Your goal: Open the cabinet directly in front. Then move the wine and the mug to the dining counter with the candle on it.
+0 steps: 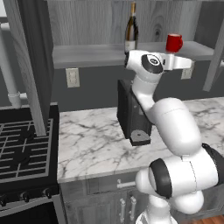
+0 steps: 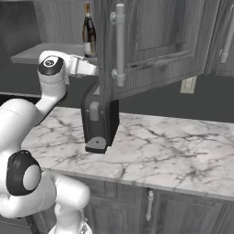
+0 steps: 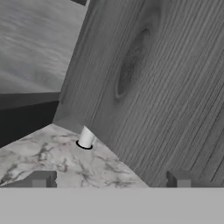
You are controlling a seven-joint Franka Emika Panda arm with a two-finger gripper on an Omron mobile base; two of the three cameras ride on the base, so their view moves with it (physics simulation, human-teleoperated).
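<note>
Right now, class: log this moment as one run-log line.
cabinet: doors open | wine: upright on shelf | mug: on shelf, right of wine | hand: open, empty

Open cabinet door (image 2: 151,41) beside hand (image 1: 189,65)

A black coffee machine (image 1: 133,116) stands on the marble counter (image 1: 92,144) (a black stove (image 1: 22,151) adjoins it), wall outlet (image 1: 72,77) behind.

Marble worktop (image 1: 92,144) (grey-veined) beside black stove (image 1: 22,153)
</note>
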